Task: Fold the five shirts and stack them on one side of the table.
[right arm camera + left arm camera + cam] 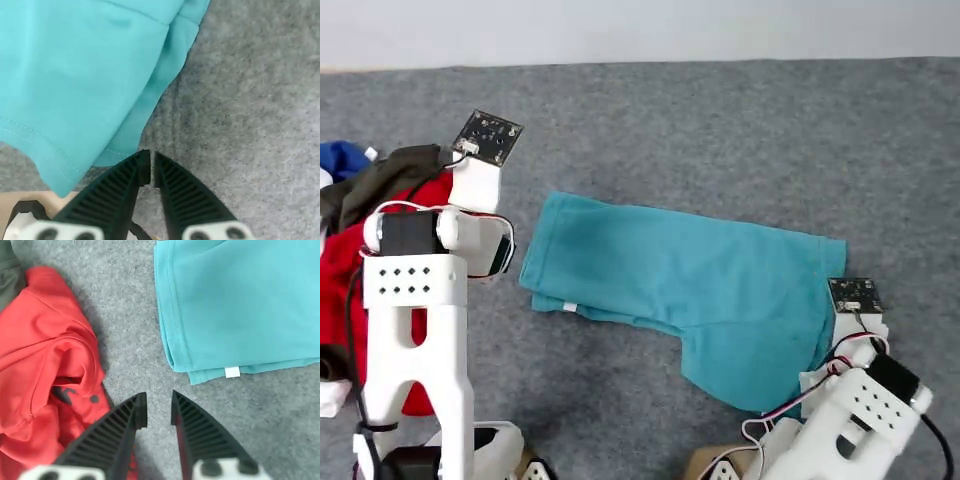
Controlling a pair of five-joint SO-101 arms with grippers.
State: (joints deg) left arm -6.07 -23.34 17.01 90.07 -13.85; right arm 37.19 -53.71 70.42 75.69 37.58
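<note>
Grey, felt-like cloth covers the table point(720, 130), and a pale wall point(640, 30) runs along its 12 o'clock edge in the high view. The teal shirt point(700, 290) lies flat near the middle. Its long axis runs from about 9 o'clock to 3 o'clock and dips a little toward 4, and a rounded lobe hangs off its 5 o'clock part. Its 9 o'clock end is a doubled, folded edge with a small white tag point(232, 372) at the near corner. Its 3 o'clock end is just beside the right arm's wrist. At the 9 o'clock edge of the table there is a heap: a red shirt point(340, 260) with a dark olive shirt point(380, 180) over its far side and a blue shirt point(340, 158) behind that. A strip of bare grey keeps the heap apart from the teal one. The left hand point(159, 410) hangs over that strip, its fingers a little spread and holding nothing. The red shirt is close on one side and the teal fold on the other. The right hand point(151, 167) is over bare table just off the teal shirt's hem, its fingers pressed almost together on nothing. The widest open room is the band from 11 o'clock round to 2 o'clock, beyond the teal shirt.
</note>
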